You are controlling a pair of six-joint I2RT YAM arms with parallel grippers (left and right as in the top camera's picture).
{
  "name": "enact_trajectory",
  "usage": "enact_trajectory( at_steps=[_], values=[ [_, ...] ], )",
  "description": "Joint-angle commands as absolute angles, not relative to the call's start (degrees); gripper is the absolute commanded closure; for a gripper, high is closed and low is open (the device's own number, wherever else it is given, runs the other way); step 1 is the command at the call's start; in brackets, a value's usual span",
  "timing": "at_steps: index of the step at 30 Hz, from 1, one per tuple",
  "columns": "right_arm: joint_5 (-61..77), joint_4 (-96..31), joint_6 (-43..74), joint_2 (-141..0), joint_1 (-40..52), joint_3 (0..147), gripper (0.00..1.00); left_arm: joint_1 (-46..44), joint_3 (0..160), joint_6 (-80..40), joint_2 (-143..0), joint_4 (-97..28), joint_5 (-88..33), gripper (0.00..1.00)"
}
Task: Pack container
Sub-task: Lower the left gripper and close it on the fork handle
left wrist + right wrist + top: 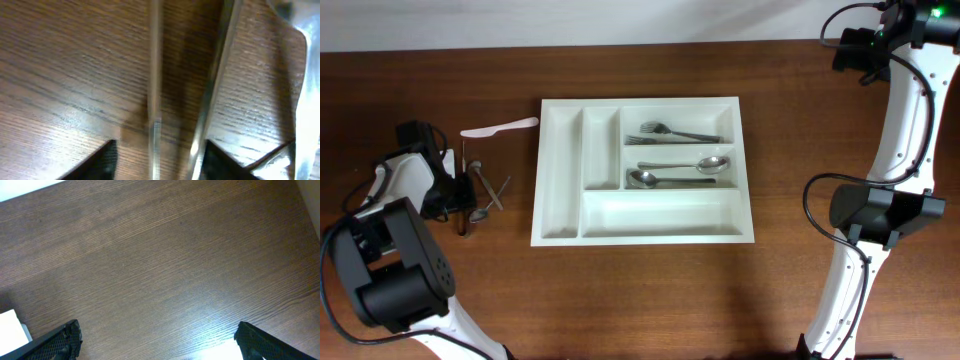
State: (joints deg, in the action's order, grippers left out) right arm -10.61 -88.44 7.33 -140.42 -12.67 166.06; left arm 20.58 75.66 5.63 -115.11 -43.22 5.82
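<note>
The white cutlery tray [560, 170] lies in the middle of the table. Its top long compartment holds forks [675, 132]. The middle one holds two spoons [685, 165]. The bottom long compartment and the two narrow upright ones show nothing inside. My left gripper [458, 192] is low over a small pile of loose metal cutlery [485, 190] left of the tray. In the left wrist view its fingers [162, 162] are open and straddle two metal handles [154, 100] lying on the wood. My right gripper [157, 340] is open and empty over bare wood at the far right [855, 45].
A white plastic knife [500, 127] lies on the table above the loose cutlery, left of the tray. A white corner [10, 327] shows at the lower left of the right wrist view. The right arm's base [880, 210] stands right of the tray.
</note>
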Motion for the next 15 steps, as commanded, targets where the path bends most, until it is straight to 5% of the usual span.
enact_trajectory(
  at_steps=[1,4,6,9,15],
  values=[
    [-10.72,-88.49,7.62,-140.20,-12.45,165.75,0.01,20.78,75.26,6.11,-117.73,-43.22,5.80,0.57],
    [-10.72,-88.49,7.60,-140.20,-12.45,165.75,0.01,20.78,75.26,6.11,-117.73,-42.78,5.80,0.64],
    [-10.72,-88.49,7.60,-140.20,-12.45,165.75,0.01,20.78,75.26,6.11,-117.73,-42.30,5.82,0.82],
    [-10.72,-88.49,7.60,-140.20,-12.45,165.75,0.01,20.78,75.26,6.11,-117.73,-42.04,5.80,0.94],
    [-10.72,-88.49,7.60,-140.20,-12.45,165.75,0.01,20.78,75.29,6.11,-117.73,-41.98,5.82,0.98]
  ],
)
